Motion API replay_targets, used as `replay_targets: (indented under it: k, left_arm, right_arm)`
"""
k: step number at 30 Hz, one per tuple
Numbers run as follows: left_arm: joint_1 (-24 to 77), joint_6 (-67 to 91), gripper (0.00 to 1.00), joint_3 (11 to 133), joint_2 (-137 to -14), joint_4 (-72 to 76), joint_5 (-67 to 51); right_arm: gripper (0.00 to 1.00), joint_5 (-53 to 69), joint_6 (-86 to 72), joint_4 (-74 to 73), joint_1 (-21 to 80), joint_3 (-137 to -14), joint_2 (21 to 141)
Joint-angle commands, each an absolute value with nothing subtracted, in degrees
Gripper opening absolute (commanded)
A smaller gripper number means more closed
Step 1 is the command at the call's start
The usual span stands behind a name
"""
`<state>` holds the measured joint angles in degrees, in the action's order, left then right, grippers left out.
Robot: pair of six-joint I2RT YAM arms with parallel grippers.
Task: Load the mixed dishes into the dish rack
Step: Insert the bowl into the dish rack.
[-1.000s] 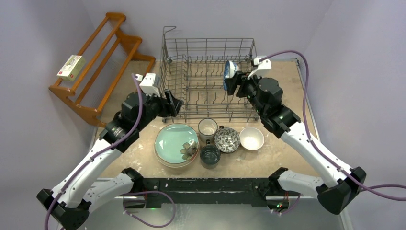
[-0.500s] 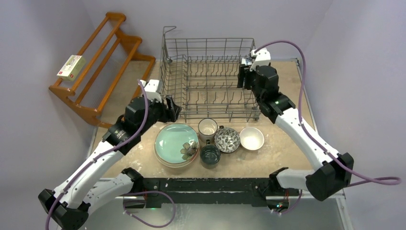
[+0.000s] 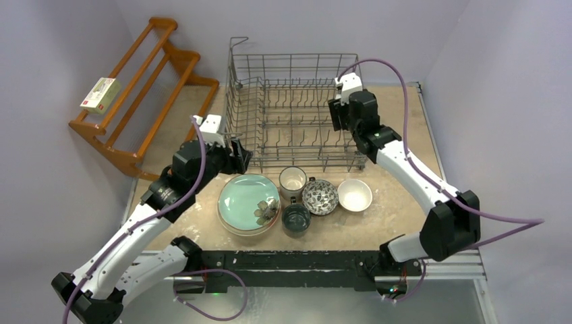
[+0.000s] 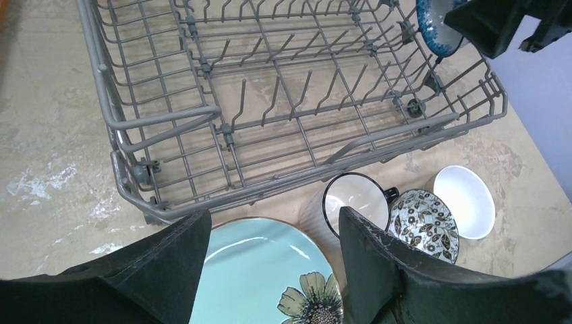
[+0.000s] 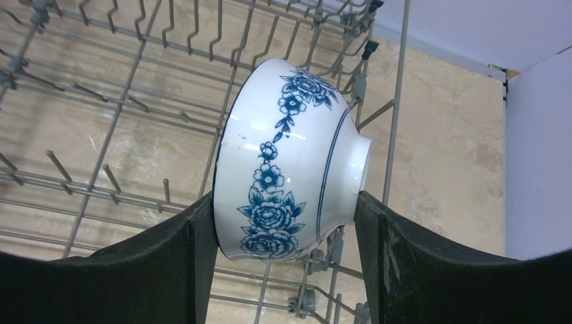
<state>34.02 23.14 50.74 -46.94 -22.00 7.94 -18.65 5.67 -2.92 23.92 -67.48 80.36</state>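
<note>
Right wrist view, right gripper (image 5: 284, 209) jaws clamped on blue-flowered bowl (image 5: 283, 155), tipped sideways over dish rack (image 5: 396, 101), left gripper (image 4: 273, 221) jaws wide and empty above mint green plate (image 4: 256, 263)

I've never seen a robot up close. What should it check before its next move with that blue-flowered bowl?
1. Bowl gripped: ok, the right gripper clamps the blue-flowered bowl on both sides.
2. Bowl above the dish rack: ok, tines show beneath it.
3. No dish under it: ok.
4. Left gripper out of the way: ok, open near the mint green plate, outside the rack.
5. Bowl lined up between tines: cannot tell.
</note>
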Motion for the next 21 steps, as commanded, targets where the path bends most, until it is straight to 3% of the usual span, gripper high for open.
replay_targets:
  k: [1, 12, 21]
  left_arm:
    - [33.72, 21.97, 0.67, 50.37, -46.06, -20.92, 8.71]
    - [33.72, 21.71, 0.67, 50.36, -46.32, -21.07, 9.13]
    - [33.74, 21.62, 0.67, 50.37, -46.79, -21.13, 9.49]
  right_arm:
    - [0.00, -15.89, 9.00, -2.28, 22.42, -71.53, 82.29]
    - [0.00, -3.95, 5.84, -2.27, 17.74, -70.69, 85.38]
    - [0.00, -1.10, 2.77, -1.93, 16.32, -69.04, 87.75]
